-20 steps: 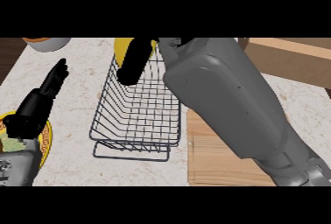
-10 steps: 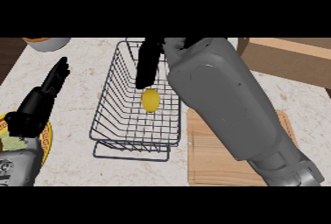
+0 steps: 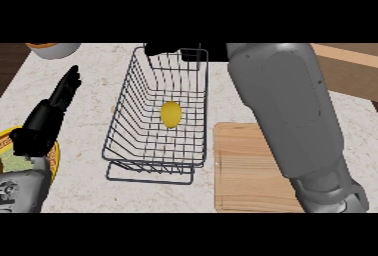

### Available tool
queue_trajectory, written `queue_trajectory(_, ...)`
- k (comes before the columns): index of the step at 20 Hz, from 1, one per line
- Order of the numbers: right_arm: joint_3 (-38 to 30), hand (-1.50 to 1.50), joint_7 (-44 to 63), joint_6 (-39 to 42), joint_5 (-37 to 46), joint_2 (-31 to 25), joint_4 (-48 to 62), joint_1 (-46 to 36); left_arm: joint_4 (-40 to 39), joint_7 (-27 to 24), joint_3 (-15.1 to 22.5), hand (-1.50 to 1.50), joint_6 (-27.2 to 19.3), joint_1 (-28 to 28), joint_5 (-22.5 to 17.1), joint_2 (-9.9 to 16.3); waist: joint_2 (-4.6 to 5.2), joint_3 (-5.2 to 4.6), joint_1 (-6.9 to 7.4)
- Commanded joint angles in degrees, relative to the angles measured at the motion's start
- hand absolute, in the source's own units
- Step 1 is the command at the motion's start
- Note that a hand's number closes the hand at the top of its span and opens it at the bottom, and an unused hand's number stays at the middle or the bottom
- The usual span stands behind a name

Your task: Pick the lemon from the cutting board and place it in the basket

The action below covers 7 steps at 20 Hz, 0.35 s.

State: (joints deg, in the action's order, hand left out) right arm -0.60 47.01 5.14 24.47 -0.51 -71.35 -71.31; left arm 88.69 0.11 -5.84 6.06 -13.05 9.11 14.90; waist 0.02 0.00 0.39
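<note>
The yellow lemon (image 3: 170,114) lies on the floor of the black wire basket (image 3: 118,131), near its middle, with nothing touching it. My right forearm reaches up the right side of the view, and only a sliver of the right hand (image 3: 165,49) shows above the basket's far rim, cut off by the view's top. The wooden cutting board (image 3: 251,170) sits bare to the right of the basket, partly under the forearm. My left hand (image 3: 46,120) rests open at the left, fingers pointing up, apart from the basket.
A yellow plate (image 3: 7,142) peeks in at the left edge under my left hand. A grey bowl with an orange inside (image 3: 52,49) stands at the far left corner. A wooden surface (image 3: 347,70) borders the counter at the right.
The right hand carried the lemon over the basket and let it go; the lemon now lies on the basket floor. The hand has pulled back toward the far rim. The left hand stayed put.
</note>
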Motion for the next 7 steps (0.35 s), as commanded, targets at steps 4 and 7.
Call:
queue_trajectory(4,-10.2,-1.50,-2.1,-7.6,-0.3,-7.4,-1.0,2.9,1.0,1.0,-0.3,0.00,2.0,0.4,-1.3,0.8,0.01,0.02,-0.36)
queue_trajectory(7,-12.4,-1.50,-4.7,-5.6,-2.9,-10.8,-6.7,10.0,2.7,0.2,0.1,0.00,0.2,3.0,-0.2,-0.7,-0.20,0.05,-0.79)
